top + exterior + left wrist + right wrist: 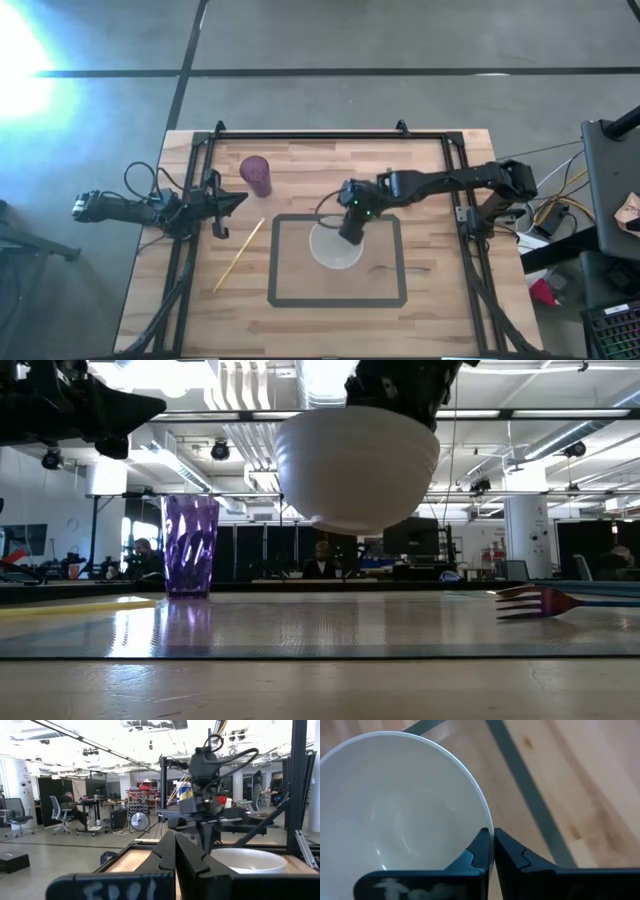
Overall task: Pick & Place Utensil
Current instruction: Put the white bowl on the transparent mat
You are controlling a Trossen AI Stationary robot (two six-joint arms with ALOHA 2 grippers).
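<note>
purple fork (540, 601) flat on table, white bowl (357, 468) aloft

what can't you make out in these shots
- Fork: low view cuts its handle at the picture's edge; high view shows it too small.
- Table under the lifted bowl: high view, the bowl covers it.
- Right pincer: low view, mostly above the frame.
- Cup contents: not discernible.

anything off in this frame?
Yes. The task is a utensil, but the right pincer is shut on the white bowl's rim, holding it clear of the table. The fork and chopstick lie untouched on the table.
</note>
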